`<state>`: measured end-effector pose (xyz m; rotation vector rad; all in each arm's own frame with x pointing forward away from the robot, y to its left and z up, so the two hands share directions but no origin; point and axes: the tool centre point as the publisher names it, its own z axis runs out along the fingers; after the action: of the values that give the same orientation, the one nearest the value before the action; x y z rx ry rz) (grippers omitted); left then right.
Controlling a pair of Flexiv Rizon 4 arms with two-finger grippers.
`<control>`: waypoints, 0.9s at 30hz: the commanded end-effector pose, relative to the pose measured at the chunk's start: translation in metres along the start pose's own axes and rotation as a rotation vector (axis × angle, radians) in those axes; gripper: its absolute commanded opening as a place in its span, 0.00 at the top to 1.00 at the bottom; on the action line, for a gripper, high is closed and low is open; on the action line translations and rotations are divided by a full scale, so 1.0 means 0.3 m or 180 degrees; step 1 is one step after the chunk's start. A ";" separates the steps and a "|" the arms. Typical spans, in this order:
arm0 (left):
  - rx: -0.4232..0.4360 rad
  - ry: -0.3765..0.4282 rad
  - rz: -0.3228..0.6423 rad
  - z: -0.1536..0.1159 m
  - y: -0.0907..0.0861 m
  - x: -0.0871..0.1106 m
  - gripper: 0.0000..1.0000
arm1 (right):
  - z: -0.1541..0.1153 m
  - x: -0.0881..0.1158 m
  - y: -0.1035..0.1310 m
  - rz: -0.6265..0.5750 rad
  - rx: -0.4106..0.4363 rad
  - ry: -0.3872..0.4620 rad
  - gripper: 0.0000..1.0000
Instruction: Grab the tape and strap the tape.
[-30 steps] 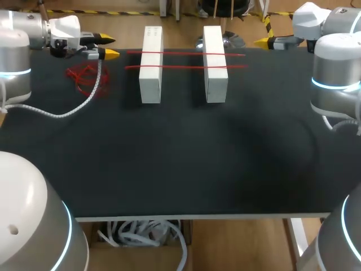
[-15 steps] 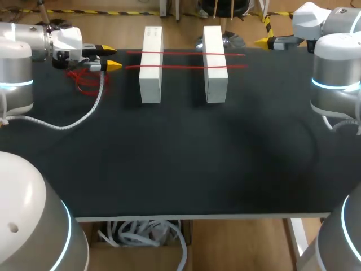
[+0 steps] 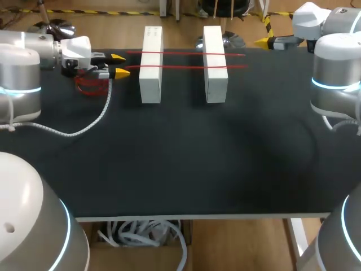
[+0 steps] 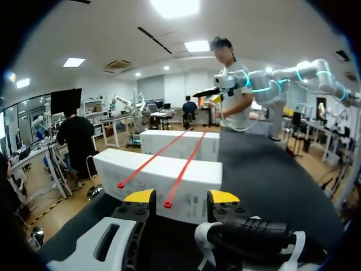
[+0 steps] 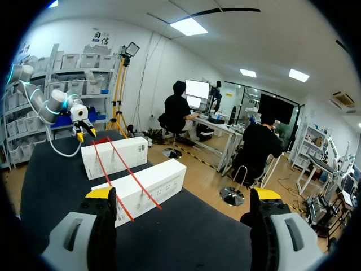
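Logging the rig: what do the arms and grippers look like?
The left arm and right arm are rounded silver-grey segments with glowing cyan rings. The left gripper and right gripper have white housings and black fingers with yellow tips. A white ribbed cable trails from the left wrist.

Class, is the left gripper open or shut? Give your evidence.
Open. The left gripper has its yellow tips standing apart with nothing clamped between them; the white box lies ahead.

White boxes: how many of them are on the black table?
2. The left box lies just ahead of the left end effector; the right box lies parallel beside it, apart from it. None seems hidden.
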<state>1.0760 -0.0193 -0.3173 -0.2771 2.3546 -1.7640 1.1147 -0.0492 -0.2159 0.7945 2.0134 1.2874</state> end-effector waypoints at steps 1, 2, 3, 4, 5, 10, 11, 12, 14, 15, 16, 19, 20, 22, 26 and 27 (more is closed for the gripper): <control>0.0049 0.0124 0.0023 0.018 0.010 -0.032 0.64 | 0.000 0.000 -0.002 0.0001 -0.0006 0.0002 0.00; 0.0051 0.0127 0.0033 0.020 0.009 -0.034 0.64 | 0.000 0.000 -0.002 0.0001 -0.0006 0.0002 0.00; 0.0059 0.0142 0.0044 0.024 0.007 -0.037 0.60 | 0.000 0.000 -0.002 0.0001 -0.0006 0.0002 0.00; 0.0066 0.0158 0.0048 0.025 0.006 -0.040 0.59 | 0.000 0.000 -0.002 0.0001 -0.0006 0.0002 0.00; 0.0068 0.0158 0.0054 0.026 0.005 -0.042 0.61 | 0.000 0.000 -0.002 0.0001 -0.0006 0.0002 0.00; 0.0078 0.0195 0.0082 0.029 0.007 -0.055 0.64 | 0.000 0.000 -0.002 0.0001 -0.0006 0.0002 0.00; 0.0076 0.0210 0.0082 0.029 0.010 -0.054 0.63 | 0.000 0.000 -0.002 0.0001 -0.0006 0.0002 0.00; 0.0075 0.0218 0.0082 0.028 0.013 -0.052 0.64 | 0.000 0.000 -0.002 0.0001 -0.0006 0.0002 0.00; 0.0069 0.0227 0.0086 0.029 0.017 -0.050 0.64 | 0.000 0.000 -0.002 0.0001 -0.0006 0.0002 0.00; 0.0067 0.0230 0.0086 0.029 0.020 -0.050 0.63 | 0.000 0.000 -0.002 0.0001 -0.0006 0.0002 0.00; 0.0066 0.0231 0.0086 0.029 0.022 -0.050 0.62 | 0.000 0.000 -0.002 0.0001 -0.0006 0.0002 0.00; 0.0061 0.0247 0.0076 0.032 0.029 -0.049 0.63 | 0.000 0.000 -0.002 0.0001 -0.0006 0.0002 0.00; 0.0066 0.0261 0.0073 0.032 0.030 -0.048 0.64 | 0.000 0.000 -0.002 0.0001 -0.0006 0.0002 0.00; 0.0071 0.0270 0.0061 0.035 0.032 -0.044 0.65 | 0.000 0.000 -0.002 0.0001 -0.0006 0.0002 0.00; 0.0089 0.0272 0.0027 0.049 0.039 -0.046 0.65 | 0.000 0.000 -0.002 0.0001 -0.0006 0.0002 0.00; 0.0092 0.0270 0.0022 0.052 0.040 -0.048 0.64 | 0.000 0.000 -0.002 0.0001 -0.0006 0.0002 0.00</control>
<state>1.0889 -0.0246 -0.3291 -0.1969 2.3813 -1.8324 1.1147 -0.0492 -0.2159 0.7946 2.0134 1.2874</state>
